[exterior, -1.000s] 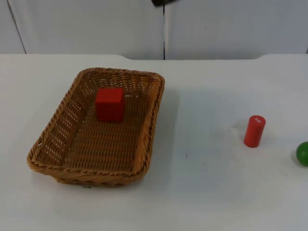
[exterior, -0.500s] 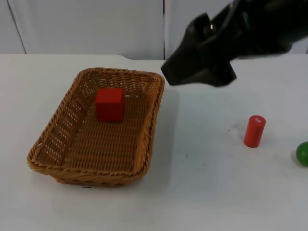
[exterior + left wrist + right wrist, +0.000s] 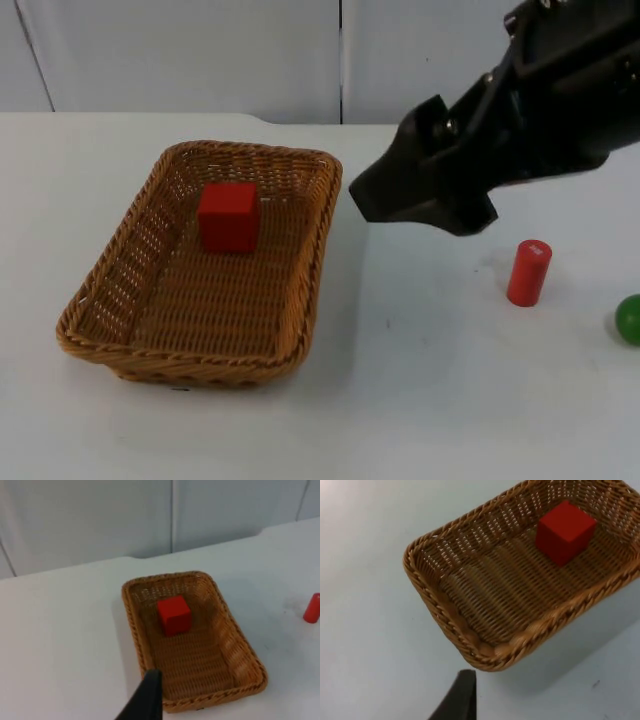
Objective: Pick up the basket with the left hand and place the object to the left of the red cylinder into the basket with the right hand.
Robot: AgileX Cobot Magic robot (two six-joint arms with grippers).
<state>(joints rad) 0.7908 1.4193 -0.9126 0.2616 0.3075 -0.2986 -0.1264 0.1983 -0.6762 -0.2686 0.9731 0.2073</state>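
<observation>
On the counter: white counter (image 3: 450,400), grey partition wall (image 3: 180,50) behind.
Basket: rectangular woven wicker basket (image 3: 310,270), resting flat.
Cube: smooth red cube (image 3: 229,216) inside the basket.
Cylinder: upright red cylinder (image 3: 528,272), well right; green ball (image 3: 629,319) beside.
Right gripper: right gripper (image 3: 375,195) above the counter near the basket's rim; fingers' state cannot be told.
Left gripper: black fingertip (image 3: 145,700) over the basket's near rim; state unclear.

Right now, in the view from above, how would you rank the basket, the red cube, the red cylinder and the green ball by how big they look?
1. Basket, by far the largest.
2. Red cube, sitting inside the basket.
3. Red cylinder, smaller than the cube.
4. Green ball: cut off by the picture's edge, so I can't rank it against the cylinder.
</observation>
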